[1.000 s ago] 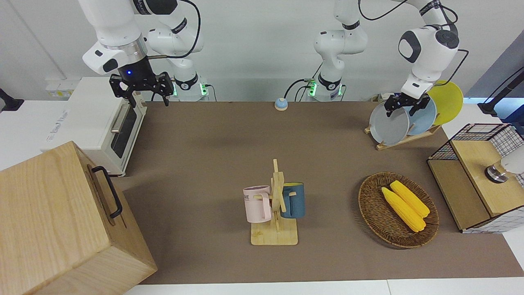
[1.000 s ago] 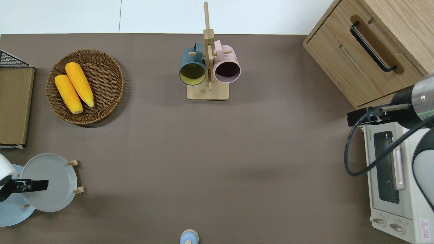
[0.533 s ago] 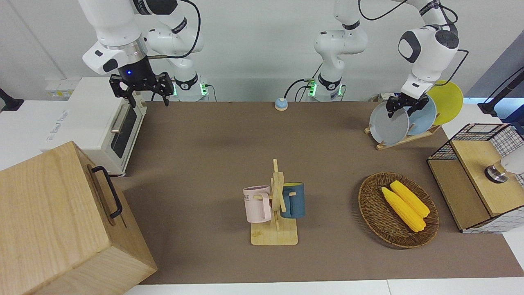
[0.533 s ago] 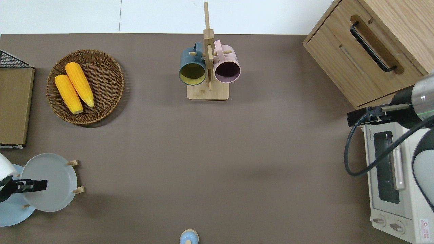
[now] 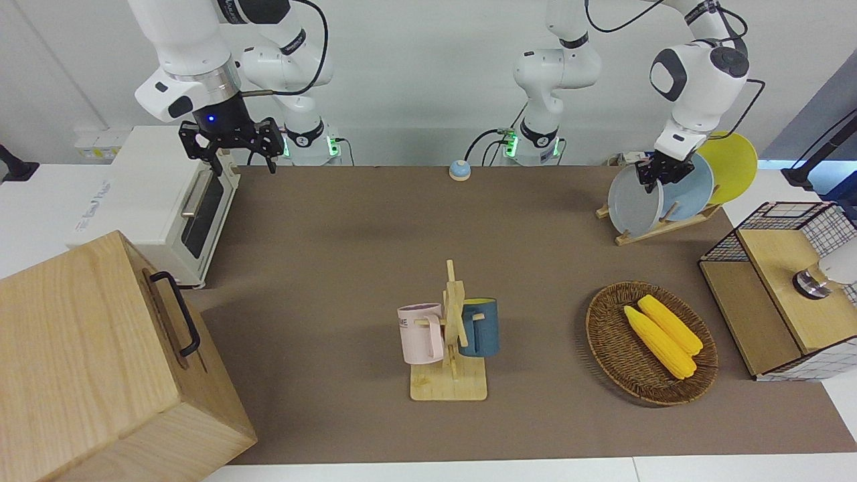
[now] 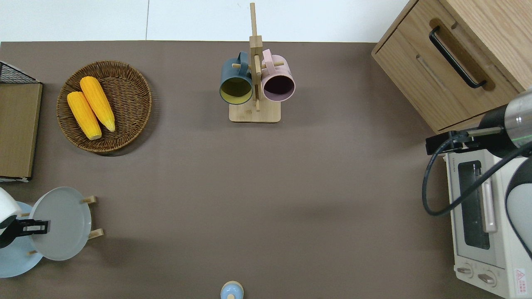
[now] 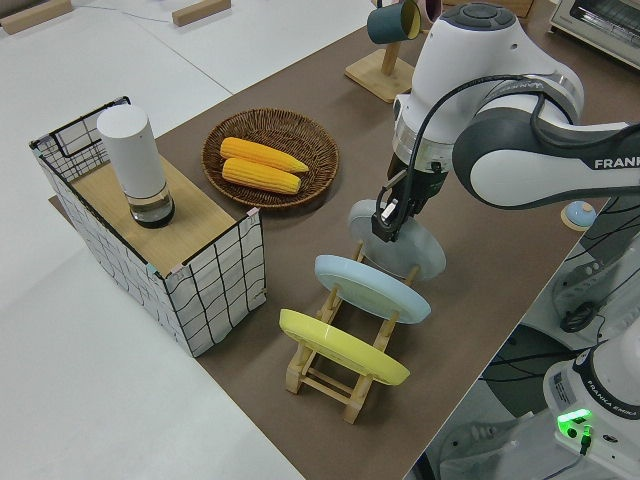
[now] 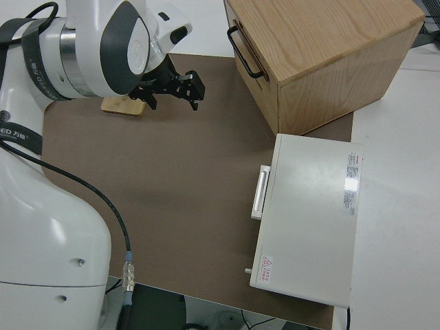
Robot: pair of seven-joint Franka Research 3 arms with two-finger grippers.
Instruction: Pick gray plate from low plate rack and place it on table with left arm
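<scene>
Grasp step in hand: the left hand (image 5: 655,175), at the upper right of the front view, sits pinched on the top rim of the gray plate (image 5: 635,203), one finger either side of the edge. The plate stands tilted in the end slot of the low plate rack (image 5: 659,226) that faces the open desk, lower left of the overhead view; lift-out does not appear to have begun, judging by the rim resting among the pegs. Next move, as I read it: draw the plate up along its own slant until it clears the short pegs, then carry it over bare desk (image 6: 257,187) and lay it flat. Plate is round, smooth, matte pale gray, shallow raised rim, probably slippery in a thin edge pinch. Rack is light wood, slanted rails; a light blue plate (image 7: 372,288) and a yellow plate (image 7: 343,347) lean in the neighbouring slots. Desk cover is matte brown. Right arm parked, its hand (image 5: 231,142) spread.
</scene>
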